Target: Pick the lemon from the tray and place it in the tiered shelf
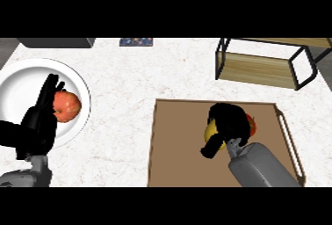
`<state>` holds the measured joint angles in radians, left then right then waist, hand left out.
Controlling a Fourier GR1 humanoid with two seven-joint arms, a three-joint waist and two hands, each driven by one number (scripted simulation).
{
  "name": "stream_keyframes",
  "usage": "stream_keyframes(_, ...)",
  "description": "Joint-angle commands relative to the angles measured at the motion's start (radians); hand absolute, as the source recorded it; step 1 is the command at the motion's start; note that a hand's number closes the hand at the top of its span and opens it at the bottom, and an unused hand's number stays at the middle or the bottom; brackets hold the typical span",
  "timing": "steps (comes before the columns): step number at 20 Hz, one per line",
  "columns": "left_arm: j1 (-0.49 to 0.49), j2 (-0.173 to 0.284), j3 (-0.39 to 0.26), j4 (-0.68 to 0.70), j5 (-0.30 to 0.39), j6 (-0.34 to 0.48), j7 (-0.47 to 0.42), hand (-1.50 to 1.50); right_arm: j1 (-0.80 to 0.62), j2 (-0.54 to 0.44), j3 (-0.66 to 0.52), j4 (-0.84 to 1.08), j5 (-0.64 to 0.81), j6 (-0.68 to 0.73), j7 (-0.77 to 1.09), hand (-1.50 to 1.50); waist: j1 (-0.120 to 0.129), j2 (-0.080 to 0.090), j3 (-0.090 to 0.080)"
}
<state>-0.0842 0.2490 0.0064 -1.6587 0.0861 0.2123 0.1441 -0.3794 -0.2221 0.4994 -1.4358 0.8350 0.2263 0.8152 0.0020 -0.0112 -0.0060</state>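
Curling round the lemon [211,131], seemingly, the right robot hand [228,123] sits mid-tray [174,145].

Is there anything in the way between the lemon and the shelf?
Nothing visible. The right hand is curled round the lemon on the tray. Only the tray's far rim and bare counter lie between it and the shelf.

1. No text, label, brand, number or sign can be read anywhere.
2. A small dark card [136,41] with coloured specks lies on the surface [130,123] at 12 o'clock; its marks are too blurred to tell whether they are letters or only a pattern.
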Motion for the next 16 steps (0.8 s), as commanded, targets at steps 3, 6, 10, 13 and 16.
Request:
stream_keyframes(3, -0.004, -0.032, 0.005, 0.024, -0.016, 0.0, -0.031, 0.0, 0.041, -0.015, -0.125, -0.024, -0.051, -0.014, -0.062, 1.5, -0.005, 0.011, 0.006)
stream_keyframes(6, -0.028, -0.011, 0.033, 0.031, 0.003, -0.029, -0.013, 0.0, 0.02, 0.001, -0.177, -0.103, -0.081, 0.01, -0.046, 1.5, -0.005, 0.011, 0.006)
stream_keyframes(10, 0.043, -0.034, -0.012, -0.081, -0.036, 0.007, 0.049, 0.0, 0.031, 0.038, -0.169, -0.315, -0.054, 0.016, 0.077, 1.5, -0.006, 0.006, 0.006)
stream_keyframes(13, -0.014, -0.026, 0.019, 0.007, -0.029, 0.002, 0.012, 0.0, -0.038, 0.076, -0.271, -0.41, -0.101, -0.049, 0.105, 1.5, -0.023, 0.006, 0.005)
stream_keyframes(16, -0.01, -0.009, 0.038, 0.02, -0.01, -0.026, 0.005, 0.0, -0.11, 0.105, -0.308, -0.492, -0.059, -0.061, 0.216, 1.5, -0.015, 0.007, 0.005)
